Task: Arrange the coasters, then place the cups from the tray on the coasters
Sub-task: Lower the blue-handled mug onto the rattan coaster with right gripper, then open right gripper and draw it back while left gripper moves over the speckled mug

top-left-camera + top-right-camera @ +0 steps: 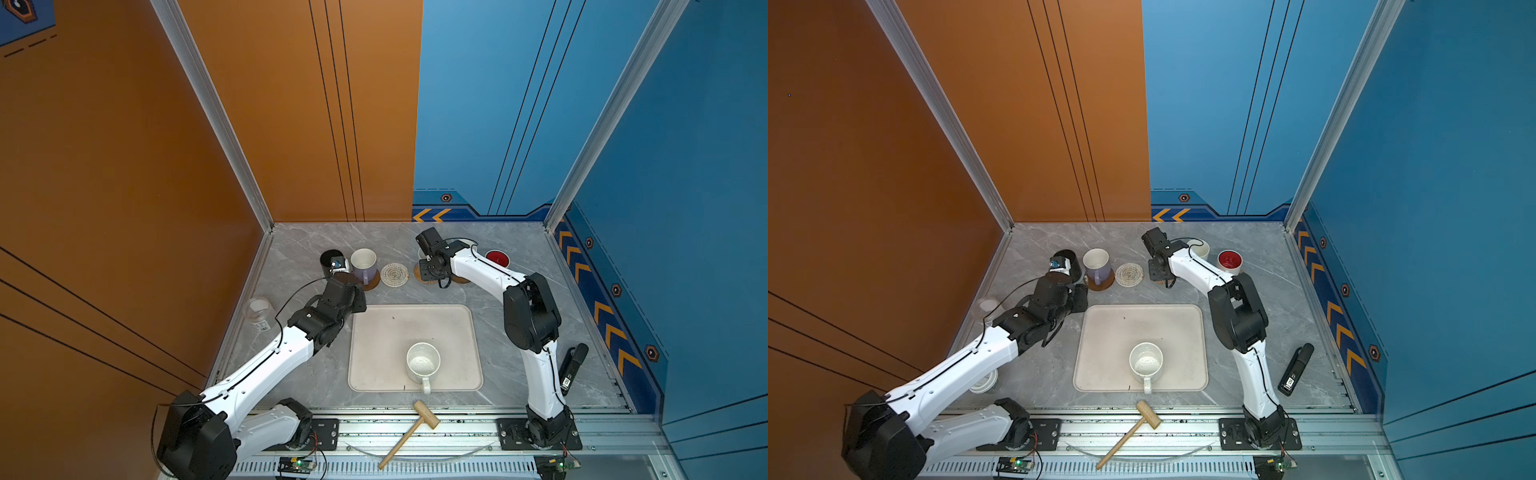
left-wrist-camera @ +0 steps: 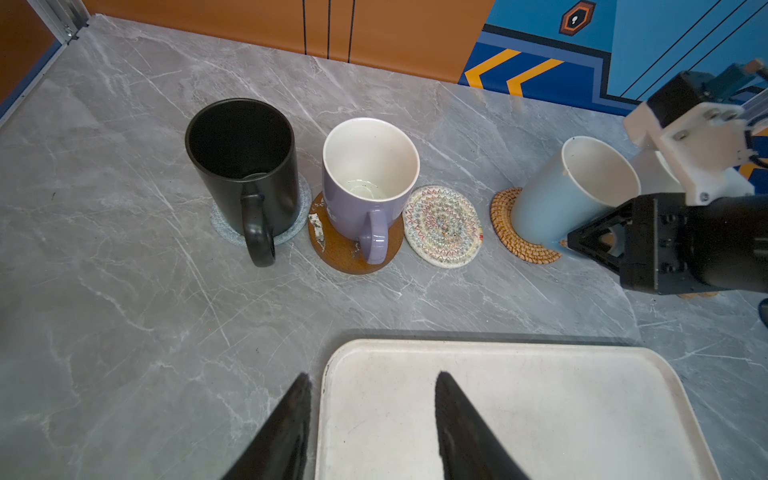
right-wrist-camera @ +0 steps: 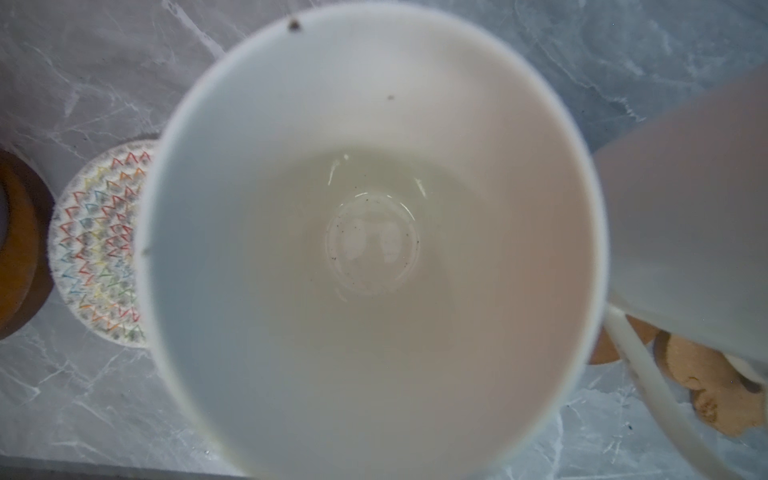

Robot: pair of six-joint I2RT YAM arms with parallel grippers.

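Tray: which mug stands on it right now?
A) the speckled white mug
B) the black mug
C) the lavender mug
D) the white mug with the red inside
A: both top views show only the speckled white mug on the tray, near its front edge.

Left hand (image 2: 374, 376) hovers well above the table, fingers parted — right hand (image 2: 594, 239) is clamped tight (both arms stretched forward).
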